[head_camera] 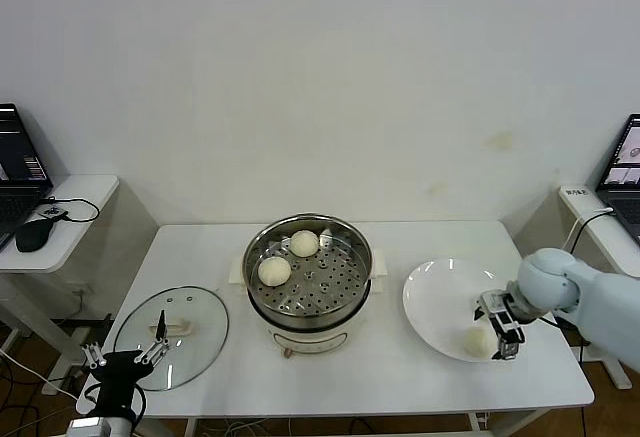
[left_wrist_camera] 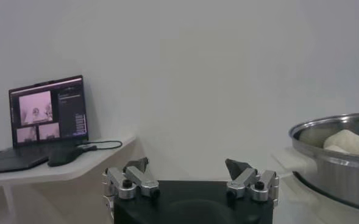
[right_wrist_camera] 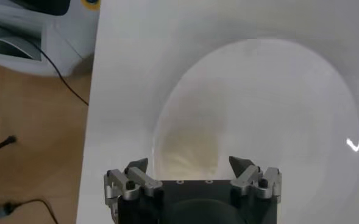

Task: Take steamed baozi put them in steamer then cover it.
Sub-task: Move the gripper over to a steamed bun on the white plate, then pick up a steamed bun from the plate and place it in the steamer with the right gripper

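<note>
now right gripper open over baozi.

Right arm reaches in from the right side, forearm angled inward, wrist bent down. Right gripper points down, fingers spread wide, nothing between them. Left arm parked low at the near-left corner. Left gripper is level, facing forward, fingers fully apart, holding nothing.

Cream-white baozi; shiny steel steamer w/ perforated tray; white plate; clear cover.
</note>
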